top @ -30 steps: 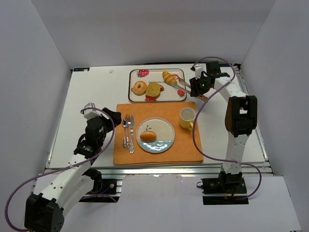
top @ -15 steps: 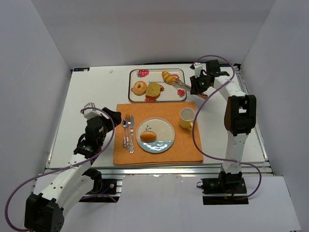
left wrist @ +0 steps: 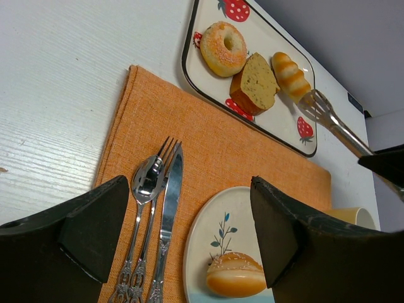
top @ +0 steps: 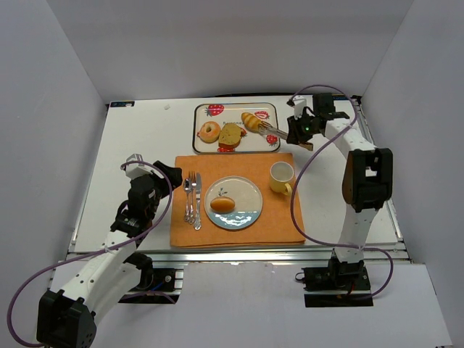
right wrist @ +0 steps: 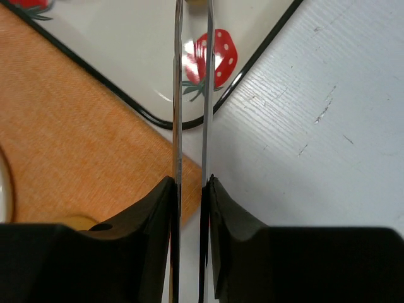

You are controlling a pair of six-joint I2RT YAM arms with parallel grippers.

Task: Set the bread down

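A striped bread roll (top: pixel 251 119) lies on the strawberry tray (top: pixel 197 130) beside a donut (top: pixel 209 132) and a cake slice (top: pixel 231 135). My right gripper (top: pixel 299 130) is shut on metal tongs (top: pixel 272 130), whose tips reach the roll's right end. In the right wrist view the tong arms (right wrist: pixel 177 95) run between my fingers, a little apart. I cannot tell whether the tips clamp the roll. A round bun (top: pixel 222 204) sits on the plate (top: pixel 246 194). My left gripper (left wrist: pixel 189 208) is open and empty above the placemat, left of the plate.
The orange placemat (top: pixel 239 165) holds a spoon (top: pixel 187 194), fork (top: pixel 191 190), knife (top: pixel 197 197) and a yellow cup (top: pixel 281 176). White walls enclose the table on three sides. The tray lies just beyond the placemat's far edge.
My right forearm has swung outward to the right. The tong tips have slid left against the roll, which has shifted slightly. The left arm has not moved.
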